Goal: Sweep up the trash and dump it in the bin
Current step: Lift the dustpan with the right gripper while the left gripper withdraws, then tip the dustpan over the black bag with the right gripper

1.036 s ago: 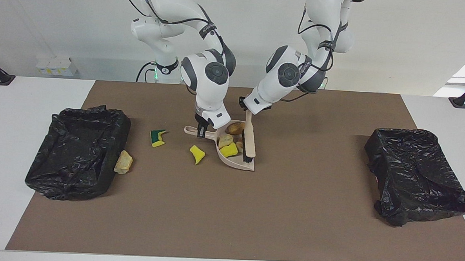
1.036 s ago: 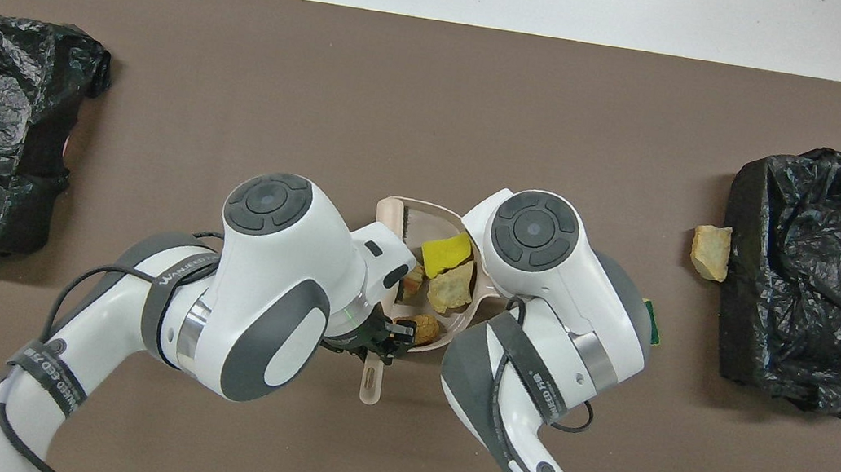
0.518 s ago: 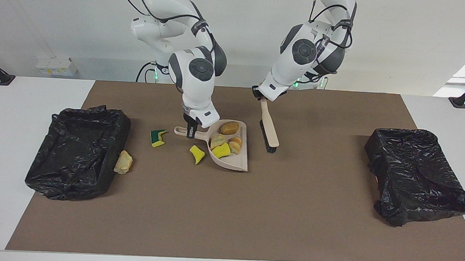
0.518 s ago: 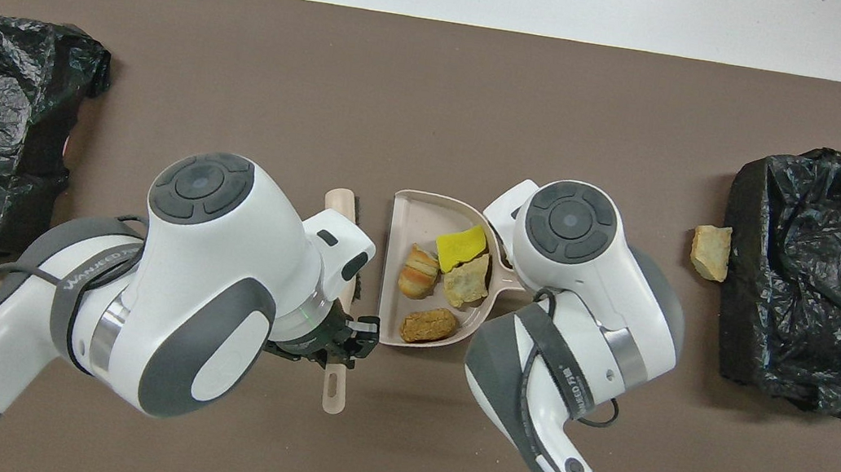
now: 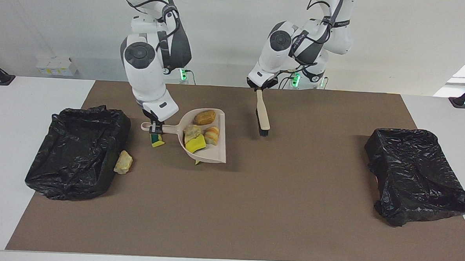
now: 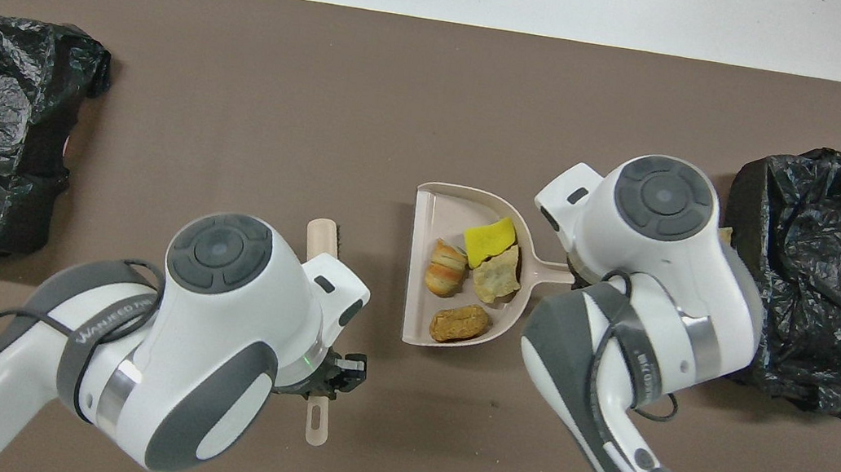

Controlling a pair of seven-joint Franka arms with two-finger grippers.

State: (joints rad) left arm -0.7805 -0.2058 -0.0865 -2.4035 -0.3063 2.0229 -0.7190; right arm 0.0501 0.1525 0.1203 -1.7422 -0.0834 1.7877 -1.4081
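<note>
Four scraps [image 5: 201, 131] lay in the dustpan [image 5: 215, 155], lifted over the mat [image 5: 229, 209] with the right gripper [image 5: 153, 124] clamped on its handle. The left gripper [image 5: 259, 87] pinched the raised brush [image 5: 262, 112]. Only the facing view showed the green sponge [image 5: 157, 142] and the tan lump [image 5: 123, 162] beside the bin [image 5: 78, 155].

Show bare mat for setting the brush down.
Widest: mat strip farther from the robots than the dustpan, running from left arm's bin to right arm's bin. Also between that first bin and the brush in the left gripper. Crowded: near right arm's bin, where the right gripper holds the dustpan over a green sponge, tan scrap beside.
</note>
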